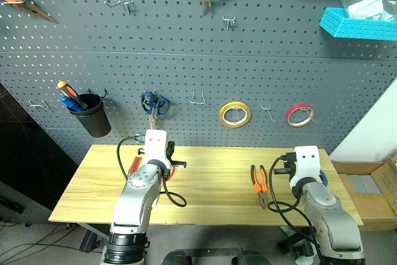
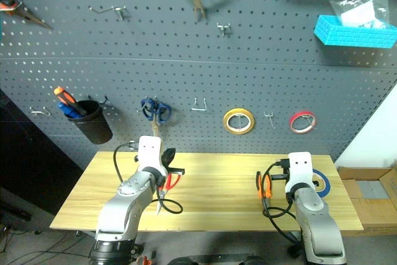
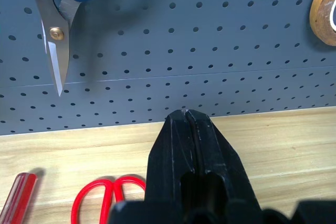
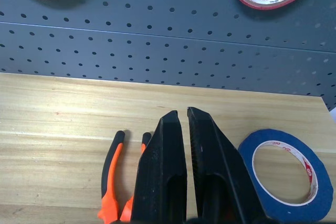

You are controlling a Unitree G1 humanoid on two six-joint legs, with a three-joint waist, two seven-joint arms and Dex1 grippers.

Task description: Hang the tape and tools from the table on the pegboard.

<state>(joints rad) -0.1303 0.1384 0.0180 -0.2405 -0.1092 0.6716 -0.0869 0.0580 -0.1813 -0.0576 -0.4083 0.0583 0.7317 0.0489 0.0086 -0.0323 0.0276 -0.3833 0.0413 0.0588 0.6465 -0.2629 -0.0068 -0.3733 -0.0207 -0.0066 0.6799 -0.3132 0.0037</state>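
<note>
Both arms reach level over the bench (image 1: 211,181), left tool (image 3: 188,116) and right tool (image 4: 182,115) clenched, grasping nothing. At eight o'clock on the pegboard (image 1: 186,60), a black cup (image 1: 93,115) holds screwdrivers (image 1: 69,96).

The table (image 4: 63,108) is showing pale, matt wood with fine plank grain, while the pegboard (image 3: 220,40) behind it is looking like smooth, matt dark grey sheet dotted with holes and carrying thin, shiny metal hooks (image 1: 197,99). The blue tape (image 4: 286,174) at lower right is presenting a smooth, slightly glossy band, the pliers (image 4: 113,182) at lower left are wearing matt orange-and-black grips that look rubbery, and the red-handled scissors (image 3: 107,198) are gleaming like glossy plastic. The blue-handled scissors (image 3: 55,19) at upper left are showing bright, polished metal blades with a brass-coloured rivet, and the black gripper fingers (image 3: 176,150) are looking like matt, faintly scuffed plastic.
</note>
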